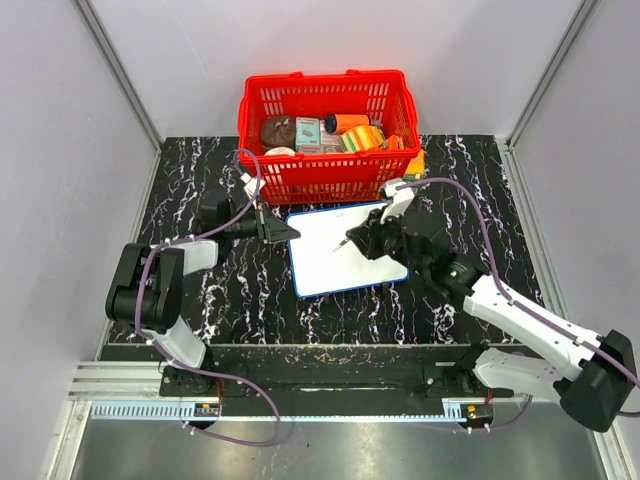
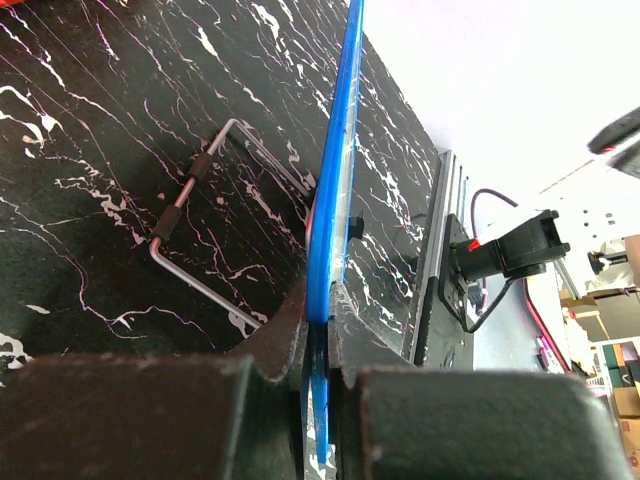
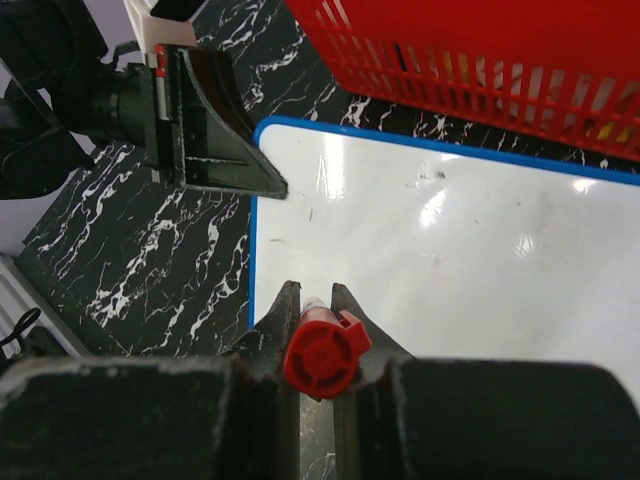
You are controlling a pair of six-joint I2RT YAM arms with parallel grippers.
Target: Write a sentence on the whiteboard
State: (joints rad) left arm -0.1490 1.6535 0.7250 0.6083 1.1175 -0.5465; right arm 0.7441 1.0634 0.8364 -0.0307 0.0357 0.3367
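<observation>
whiteboard (image 1: 345,250) sits on the black marble tabletop (image 1: 200,300), just in front of the red basket (image 1: 330,135). left jaws are clamped on its blue left edge, right jaws squeezed round a red-ended marker (image 3: 322,355) over the board

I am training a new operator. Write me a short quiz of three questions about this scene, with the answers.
1. True or false: the left claw grips the whiteboard by its blue rim.
2. What does the right claw hold? A) a marker B) a sponge C) a cup
3. Fill in: behind the whiteboard stands a red ____.
Key: 1 true; 2 A; 3 basket.
</observation>
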